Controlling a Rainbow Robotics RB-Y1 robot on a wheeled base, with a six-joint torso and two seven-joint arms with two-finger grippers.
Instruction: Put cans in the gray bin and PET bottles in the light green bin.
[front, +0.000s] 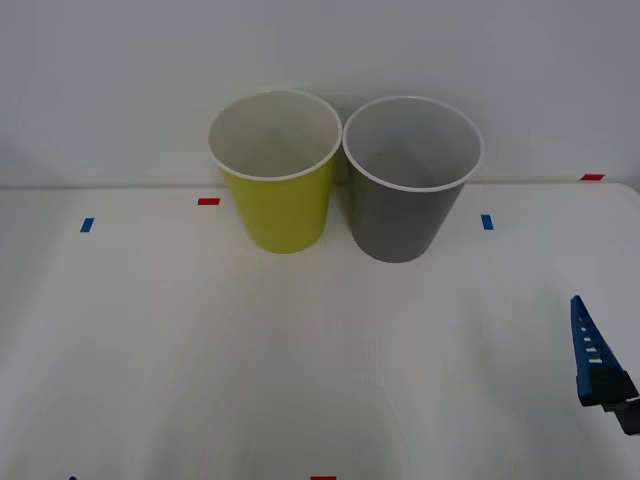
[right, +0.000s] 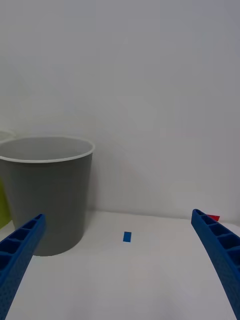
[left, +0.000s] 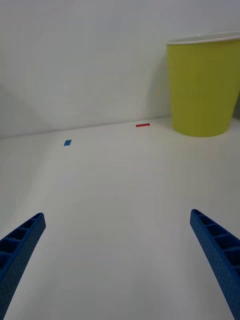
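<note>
— How far along are you?

— Hard to judge. My right hand (right: 120, 270) is raised at my right, fingers spread, gripping nothing; my left hand (left: 117, 265) is likewise spread and bare above the counter (front: 180, 340). The light green bin (front: 278, 170) and gray bin (front: 410, 175) stand touching at the far side.

— And the can?

— I see none on the counter. It may already be binned; the bins' depths are hidden.
</note>
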